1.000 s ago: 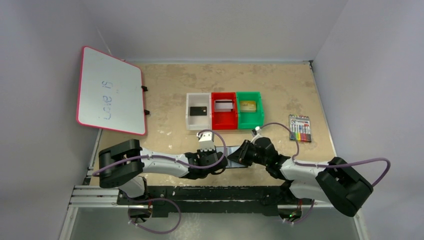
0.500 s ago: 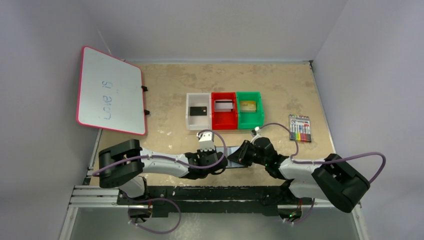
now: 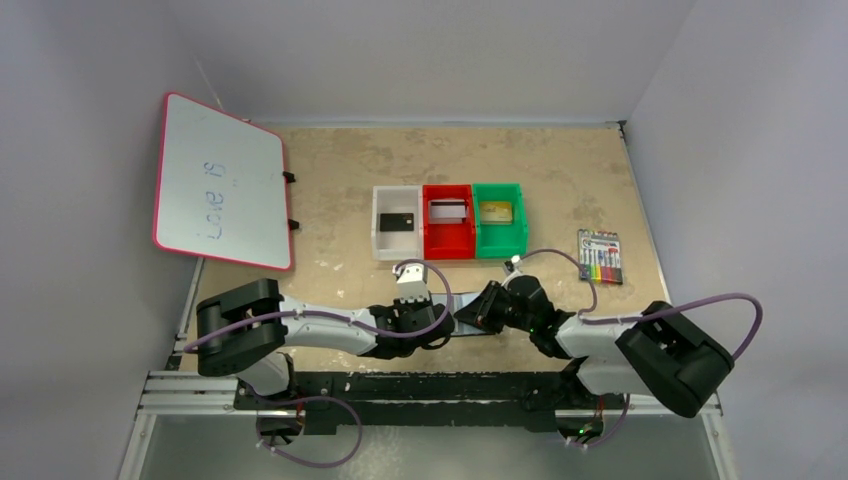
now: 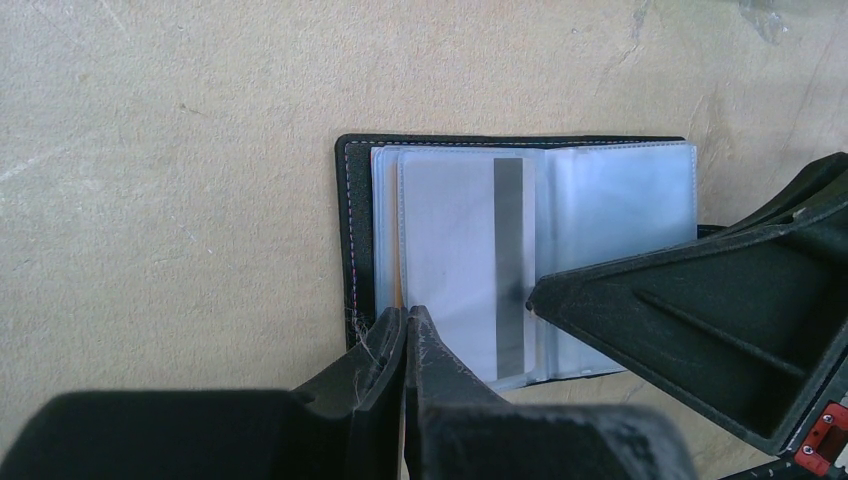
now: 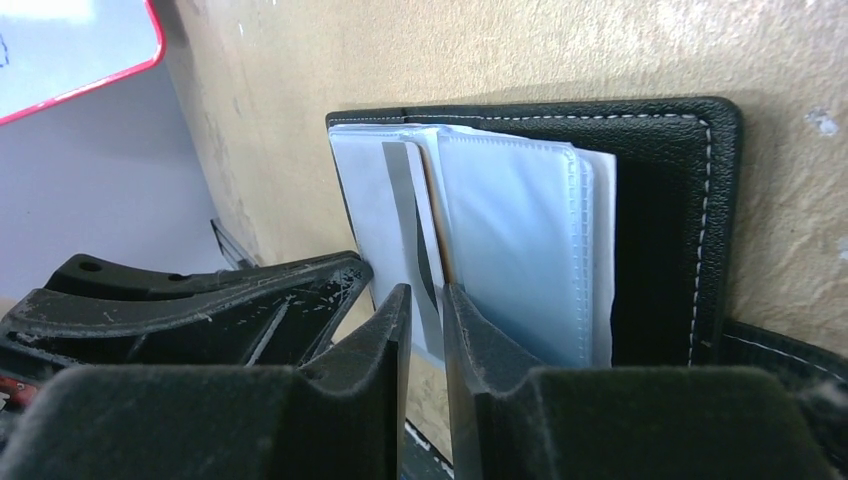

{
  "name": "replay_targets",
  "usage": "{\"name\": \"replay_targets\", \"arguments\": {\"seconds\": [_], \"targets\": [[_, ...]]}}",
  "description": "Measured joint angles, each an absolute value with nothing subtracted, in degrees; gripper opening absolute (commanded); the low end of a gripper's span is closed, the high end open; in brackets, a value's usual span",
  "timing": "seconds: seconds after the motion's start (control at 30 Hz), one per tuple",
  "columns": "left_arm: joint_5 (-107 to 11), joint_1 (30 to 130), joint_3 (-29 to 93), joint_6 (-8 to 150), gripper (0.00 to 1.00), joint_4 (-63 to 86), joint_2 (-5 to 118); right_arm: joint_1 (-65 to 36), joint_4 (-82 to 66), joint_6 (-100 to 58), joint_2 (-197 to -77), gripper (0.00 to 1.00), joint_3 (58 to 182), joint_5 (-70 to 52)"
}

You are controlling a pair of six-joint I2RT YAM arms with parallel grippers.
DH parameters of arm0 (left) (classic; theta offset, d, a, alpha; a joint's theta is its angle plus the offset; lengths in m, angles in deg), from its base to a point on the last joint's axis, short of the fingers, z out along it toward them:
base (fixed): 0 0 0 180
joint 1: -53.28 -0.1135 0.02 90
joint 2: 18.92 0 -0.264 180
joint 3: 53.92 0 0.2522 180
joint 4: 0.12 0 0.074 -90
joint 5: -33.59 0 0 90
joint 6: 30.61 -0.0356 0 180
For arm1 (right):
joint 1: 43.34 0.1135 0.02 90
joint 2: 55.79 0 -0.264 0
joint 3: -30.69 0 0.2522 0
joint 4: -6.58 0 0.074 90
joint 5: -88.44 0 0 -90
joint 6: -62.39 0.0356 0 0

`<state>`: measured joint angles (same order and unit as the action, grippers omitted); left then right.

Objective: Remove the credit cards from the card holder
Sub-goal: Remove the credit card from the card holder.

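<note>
Progress far along, judging by the bins. Three credit cards (image 3: 448,210) out and sorted at the middle of the counter (image 3: 560,190): a black one lying in the white bin (image 3: 397,250), a silver-grey one with a dark stripe in the red bin (image 3: 448,250), a gold one in the green bin (image 3: 500,248). Bins touching side by side in a row, one card apiece.

Card holder (image 4: 352,230) lying open and flat at the near edge of the counter, well apart from the bins and between the two arms. Black cover down, clear sleeves (image 4: 620,190) facing up. Not yet empty: a pale striped card (image 4: 462,250) showing through the front sleeve, partly out, striped edge poking out. No card showing through the other sleeves in view.

Left pincer (image 4: 405,325) pressed together, tips at the near corner of the sleeve stack, just beside the striped card. Right pincer (image 5: 427,300) set with a narrow gap between its fingers, the near edge of the striped leaf running into that gap. Impossible to tell from the wrist view whether clamped on that edge or merely straddling it.

Left to do, by this reading: working the striped card free of its sleeve while holding the stack down, then lifting it clear of the holder. Likely the fiddly part, with thin plastic against thin card and little edge to catch. Nothing else of the job visibly outstanding.
</note>
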<state>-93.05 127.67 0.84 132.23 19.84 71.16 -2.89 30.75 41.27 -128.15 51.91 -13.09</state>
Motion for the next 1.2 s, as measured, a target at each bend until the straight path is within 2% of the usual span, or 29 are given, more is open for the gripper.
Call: {"name": "replay_targets", "arguments": {"seconds": [0.2,0.37,0.53,0.73,0.9,1.0,1.2], "targets": [[-93.03,127.72,0.79,132.23,0.0,19.71,71.16,-2.85,30.73,43.83,-127.56,0.22,51.37,-11.8],[-92.98,127.74,0.53,132.23,0.0,19.05,71.16,-2.85,30.64,43.74,-127.15,0.17,51.28,-11.65],[-93.14,127.85,0.51,132.21,0.0,19.25,71.16,-3.26,37.85,43.85,-132.19,0.14,50.41,-13.42],[-93.62,128.0,0.49,132.21,0.0,19.62,71.16,-3.61,44.37,43.83,-135.52,0.2,49.47,-14.54],[-93.7,128.07,0.46,132.21,0.0,19.66,71.23,-3.61,46.29,43.28,-135.36,0.09,48.77,-14.69],[-93.75,128.11,0.46,132.21,0.0,19.66,71.4,-3.66,49.28,42.3,-136.28,0.06,48.11,-15.5],[-94.43,128.52,0.57,132.21,0.0,19.73,71.71,-3.88,51.43,41.07,-136.76,0.15,47.7,-16.11]]}}
